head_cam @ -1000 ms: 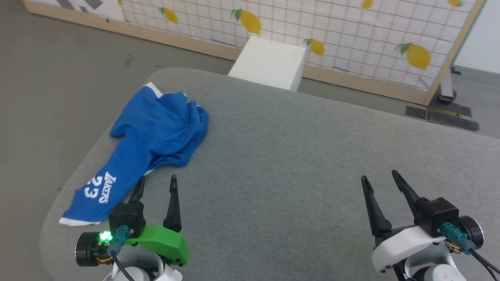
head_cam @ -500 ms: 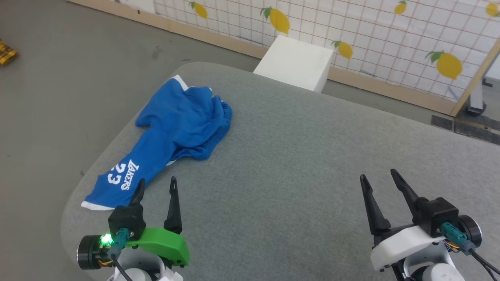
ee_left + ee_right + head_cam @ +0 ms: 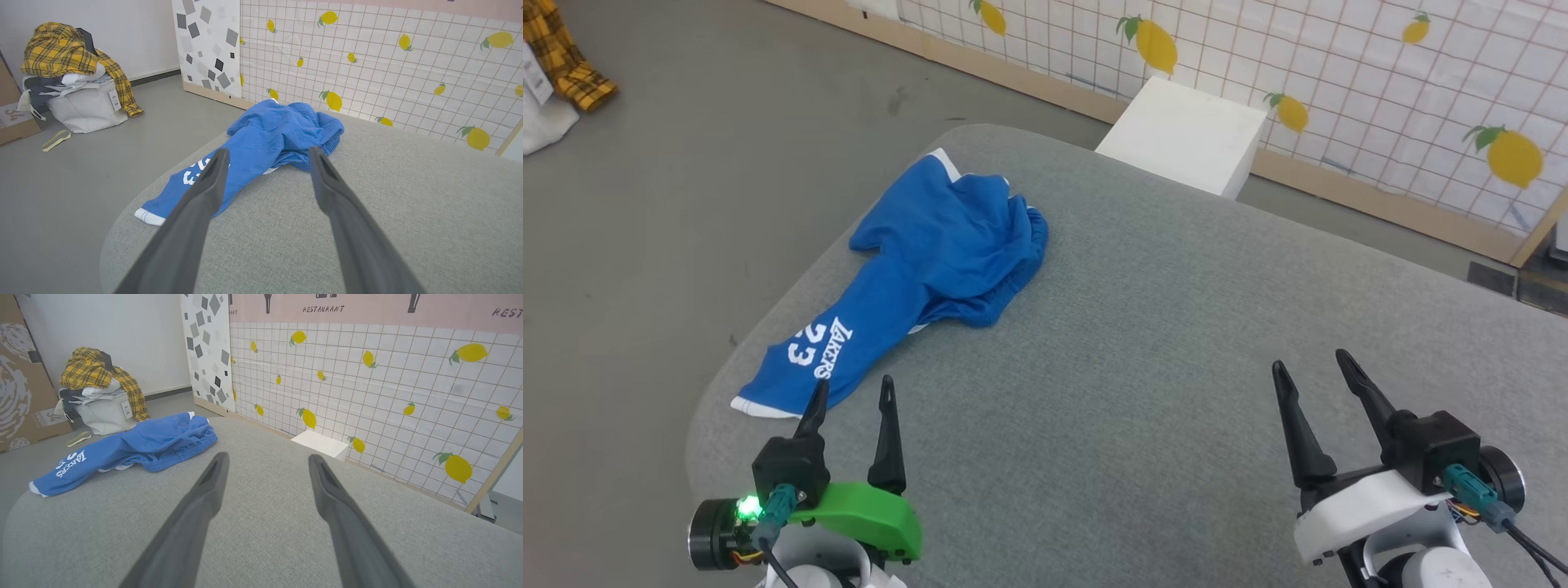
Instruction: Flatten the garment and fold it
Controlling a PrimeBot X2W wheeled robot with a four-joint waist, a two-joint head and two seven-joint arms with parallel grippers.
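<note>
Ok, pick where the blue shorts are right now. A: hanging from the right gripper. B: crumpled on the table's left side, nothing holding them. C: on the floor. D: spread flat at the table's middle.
B: the shorts lie bunched on the left part of the grey table, just ahead of the left gripper; it and the right gripper both stand open and empty.

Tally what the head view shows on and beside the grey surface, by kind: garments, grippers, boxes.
Garments: 1, blue shorts
Grippers: 2, left gripper and right gripper, both open
Boxes: 1, white box
Total: 4
</note>
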